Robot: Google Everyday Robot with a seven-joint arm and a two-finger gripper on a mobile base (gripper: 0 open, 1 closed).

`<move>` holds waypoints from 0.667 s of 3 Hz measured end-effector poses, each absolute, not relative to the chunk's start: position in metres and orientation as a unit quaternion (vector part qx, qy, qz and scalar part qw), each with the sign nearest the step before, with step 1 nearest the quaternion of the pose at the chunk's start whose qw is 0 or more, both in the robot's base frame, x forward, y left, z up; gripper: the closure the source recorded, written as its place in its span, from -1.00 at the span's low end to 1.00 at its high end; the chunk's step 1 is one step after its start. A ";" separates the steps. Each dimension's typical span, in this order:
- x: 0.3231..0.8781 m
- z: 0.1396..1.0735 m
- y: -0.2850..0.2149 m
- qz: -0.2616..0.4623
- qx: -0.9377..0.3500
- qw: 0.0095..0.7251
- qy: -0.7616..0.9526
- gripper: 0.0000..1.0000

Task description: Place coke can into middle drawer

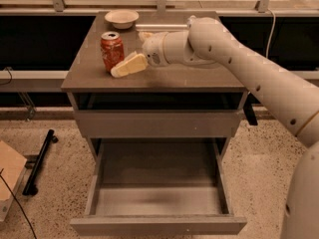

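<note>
The coke can [112, 50], red-orange with a silver top, stands upright on the left part of the cabinet top [189, 78]. My gripper [128, 54] is just right of the can at the same height, open. One pale finger [128, 65] lies along the can's near right side, touching or nearly touching it. The other finger [144, 35] shows behind, to the can's far right. The middle drawer [158, 225] is pulled out wide open low in front, and its pale grey floor is bare.
A pale bowl [121, 18] sits at the back left of the cabinet top. A clear bottle [159, 28] lies behind my wrist. A closed drawer front [157, 123] is above the open drawer. A black bar [40, 161] and a board [9, 171] lie on the floor at left.
</note>
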State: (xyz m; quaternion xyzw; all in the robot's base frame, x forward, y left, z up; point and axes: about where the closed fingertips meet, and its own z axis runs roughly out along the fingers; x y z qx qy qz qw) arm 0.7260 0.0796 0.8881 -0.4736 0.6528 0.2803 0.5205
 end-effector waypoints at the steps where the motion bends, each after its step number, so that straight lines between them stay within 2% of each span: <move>1: 0.740 0.890 0.100 0.291 -0.484 0.521 0.640 -1.00; 2: 0.754 0.891 0.120 0.304 -0.493 0.520 0.628 -1.00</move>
